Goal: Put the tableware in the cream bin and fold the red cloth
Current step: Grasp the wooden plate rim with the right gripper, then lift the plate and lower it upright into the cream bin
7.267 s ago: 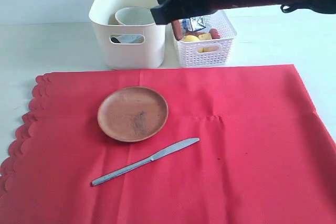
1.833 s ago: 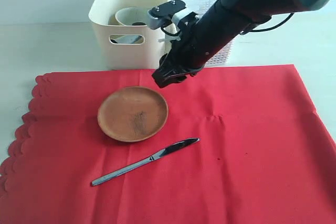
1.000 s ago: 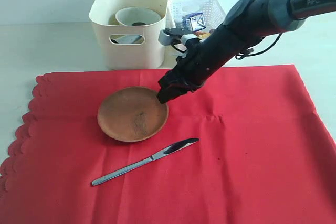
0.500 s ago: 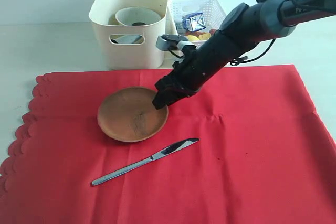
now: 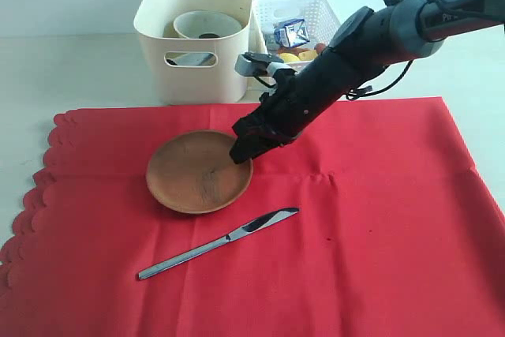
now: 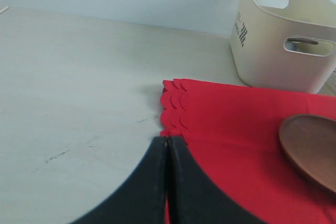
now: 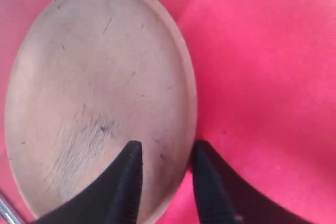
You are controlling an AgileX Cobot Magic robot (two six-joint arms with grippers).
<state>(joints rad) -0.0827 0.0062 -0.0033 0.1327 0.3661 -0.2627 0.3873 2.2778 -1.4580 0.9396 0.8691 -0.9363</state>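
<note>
My right pincer [image 7: 167, 145] stands spread astride the rim of the wooden plate [image 7: 100, 77], one finger inside and one outside, so closing should pinch the edge. The plate lies on the red cloth [image 5: 379, 219], before the cream bin [image 5: 197, 76]. My left pincer [image 6: 167, 142], pressed together, hangs idle near the cloth's scalloped edge.

Right pincer [image 7: 166, 147] low, jaws parted; left pincer [image 6: 167, 141] closed.

Bright even light, soft shadow beneath plate [image 5: 199, 171], right wrist view slightly blurred
</note>
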